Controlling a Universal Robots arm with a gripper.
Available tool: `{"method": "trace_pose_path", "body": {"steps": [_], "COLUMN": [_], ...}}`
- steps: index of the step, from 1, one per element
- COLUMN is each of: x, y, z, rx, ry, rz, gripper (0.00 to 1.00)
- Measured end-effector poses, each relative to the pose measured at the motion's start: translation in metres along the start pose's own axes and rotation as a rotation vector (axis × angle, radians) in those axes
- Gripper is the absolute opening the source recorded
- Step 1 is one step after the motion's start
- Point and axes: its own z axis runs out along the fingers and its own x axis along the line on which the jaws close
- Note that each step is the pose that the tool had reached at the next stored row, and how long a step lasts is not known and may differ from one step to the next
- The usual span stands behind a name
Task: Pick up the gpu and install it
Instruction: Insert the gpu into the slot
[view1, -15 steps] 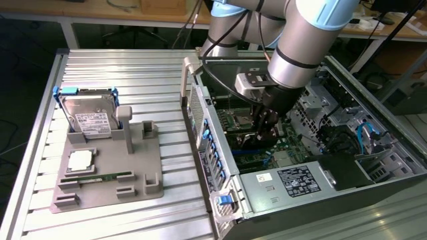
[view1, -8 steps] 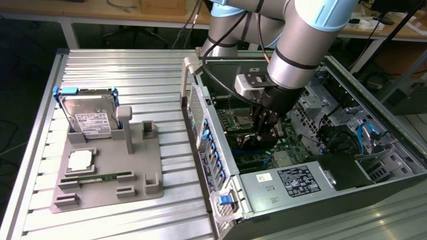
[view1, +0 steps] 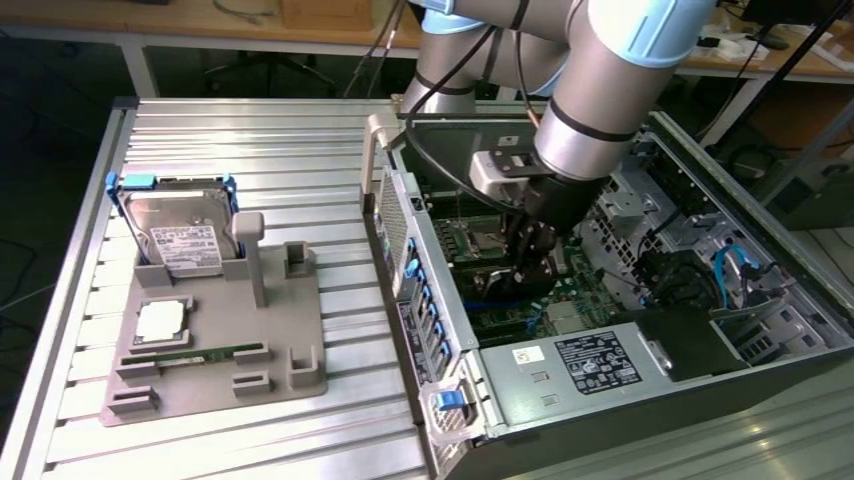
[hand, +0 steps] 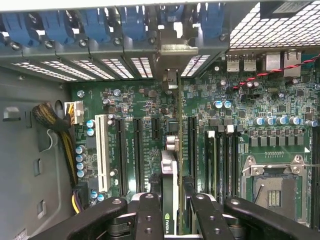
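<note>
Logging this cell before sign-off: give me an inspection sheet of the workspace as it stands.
Surface: slatted metal table, carrying a grey fixture and an open computer case.
Job's things: gpu edge-on over the motherboard slots inside the case; seating unclear.
Clutter: hard drive, memory stick and processor chip in the fixture.
Gripper: shut on the gpu.
Cables: yellow-black bundle and red-black wire in the case.
Surroundings: wooden benches behind.
</note>
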Motion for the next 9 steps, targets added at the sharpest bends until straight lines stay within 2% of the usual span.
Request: {"method": "trace_pose_path", "body": {"steps": [6, 9], "x": [-0.0013, -0.0013], "y": [0.0028, 0.0029], "z": [0.0007, -0.0025], "rx": [0.0001, 0.0002], "ry": [-0.0001, -0.0006], "rz": [0.000, 0.000], "gripper": [0.27, 0.27]}}
